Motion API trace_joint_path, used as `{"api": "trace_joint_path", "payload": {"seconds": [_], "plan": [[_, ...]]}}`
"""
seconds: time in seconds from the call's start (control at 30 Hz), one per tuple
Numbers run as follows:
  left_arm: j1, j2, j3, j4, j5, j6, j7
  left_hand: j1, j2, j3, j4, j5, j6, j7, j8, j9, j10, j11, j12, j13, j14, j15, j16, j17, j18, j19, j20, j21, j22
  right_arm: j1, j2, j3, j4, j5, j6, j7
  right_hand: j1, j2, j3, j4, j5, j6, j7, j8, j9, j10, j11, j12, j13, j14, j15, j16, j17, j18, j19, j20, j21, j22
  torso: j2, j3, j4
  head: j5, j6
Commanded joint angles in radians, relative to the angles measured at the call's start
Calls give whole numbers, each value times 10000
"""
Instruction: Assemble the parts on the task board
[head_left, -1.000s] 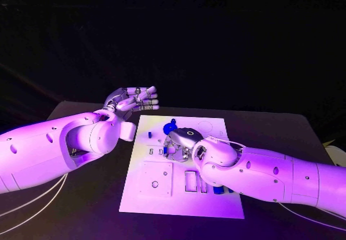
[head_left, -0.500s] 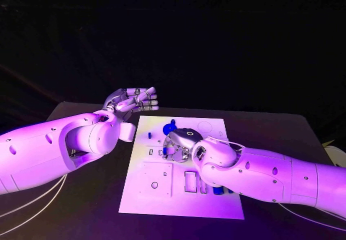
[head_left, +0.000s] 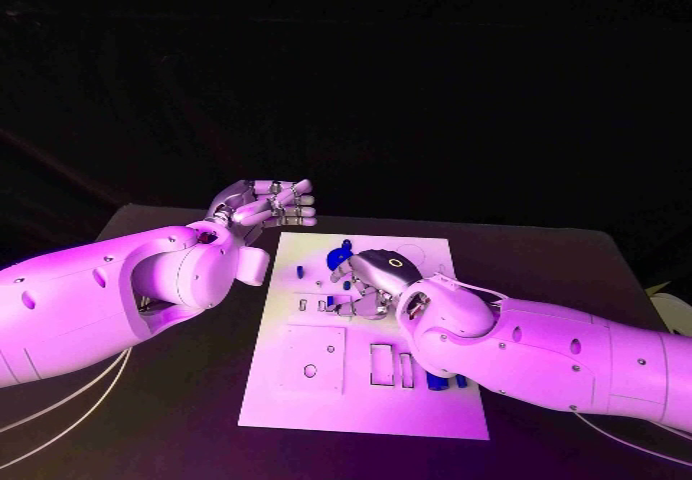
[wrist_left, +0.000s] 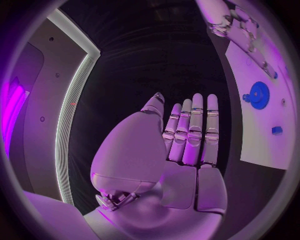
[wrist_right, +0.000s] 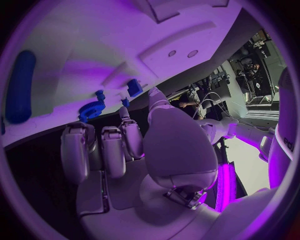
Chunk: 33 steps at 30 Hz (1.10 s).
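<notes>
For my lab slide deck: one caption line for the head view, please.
Right hand reaches over the white task board beside a blue gear-shaped part; left hand hangs beyond the board's far left corner.

- The task board (head_left: 339, 395), a white plate with cut-out slots, lies flat in the middle of my bench.
- A blue gear (wrist_left: 258, 94) lies flat near the board's far end.
- A small blue block (wrist_left: 277, 130) rests on the board, near the gear.
- A long blue rounded piece (wrist_right: 20, 86) lies flat on the board.

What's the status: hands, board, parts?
Left hand open, off the board's far left corner. Right hand over board centre, holding nothing visible. Blue gear on board beyond it. Nothing in the way.
</notes>
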Motion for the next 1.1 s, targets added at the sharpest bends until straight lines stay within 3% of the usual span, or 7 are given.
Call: {"api": "trace_joint_path", "payload": {"seconds": [0.03,0.27,0.37,0.47,0.57,0.73,1.1], "plan": [[-1,14,7,-148,-1785,1068,-1330,86,26,-1,71,-64,328,-175,108,46,743,-288,268,120,1032,-357,557,358,158,523,-229,530,257,261,-507,64,428,1695,-1172,1615,319,192,66,-31,95,3,-19,-8,-1,-179,-29,-183,379,767,70,-155,1526,103,-140,64,-323,1428,-84,3,-27,47,-14],[0,108,7,-526,-4350,2384,-3491,-944,30,-649,407,-115,924,-681,277,202,2192,-873,1177,883,3028,-1095,2613,2246,92,2344,-1286,2974,1733,957,-2018,117,1299,4419,-361,2458,588,369,92,-124,598,151,-66,62,25,-308,-71,-340,229,697,31,-299,1268,178,-334,33,-645,1233,-242,-3,-66,141,-90],[5,193,9,-639,-5592,2782,-4478,-1014,70,-981,494,-151,1062,-860,390,409,2405,-1130,2292,1929,3939,-1410,10882,10236,-696,4961,-1919,7220,7388,1135,-2630,124,1585,4908,-144,2364,582,384,43,-122,713,258,-99,121,49,-279,-100,-313,248,703,8,-298,1284,165,-297,15,-611,1264,-324,4,-103,204,-107],[14,304,12,-706,-6834,3082,-5456,-1097,294,-1262,313,-55,1086,-997,622,732,1946,-1339,4032,3545,3951,-1516,13205,12991,-1138,5959,-1968,9034,10213,1225,-3089,126,1732,5144,-11,2215,571,388,-27,-115,949,342,-136,170,69,-256,-135,-305,246,704,-24,-312,1268,163,-284,-14,-618,1270,-376,34,-128,277,-140],[34,466,15,-782,-7976,3367,-6408,-1580,482,-1707,453,-103,1098,-1078,996,1178,1590,-1345,6532,5980,4053,-1487,13802,13759,-1302,6319,-1983,9651,11302,1270,-3436,127,1814,5238,20,2085,544,372,-89,-98,1071,374,-151,192,76,-245,-150,-301,245,700,-39,-328,1243,165,-284,-30,-637,1264,-418,59,-123,317,-189],[76,790,21,-902,-9310,3867,-7739,-2014,600,-2155,437,-107,1007,-1229,1657,2024,1791,-1429,9156,8677,4180,-1600,14123,14181,-1476,6752,-2047,10095,12228,1299,-3792,127,1871,5262,-16,1892,515,356,-141,-81,1118,404,-163,211,84,-223,-160,-280,260,698,-48,-337,1231,163,-276,-40,-635,1269,-467,106,-80,379,-242],[124,1653,26,-1299,-10395,4716,-9421,-2230,537,-2319,471,-113,866,-1272,2019,2572,1886,-1459,9782,9364,4191,-1618,14148,14215,-1544,6925,-2067,10241,12568,1311,-3961,127,1852,5167,1,1608,464,324,-220,-51,1163,432,-178,233,92,-211,-174,-277,257,695,-61,-351,1209,165,-277,-52,-652,1264,-456,128,-70,368,-299]]}}
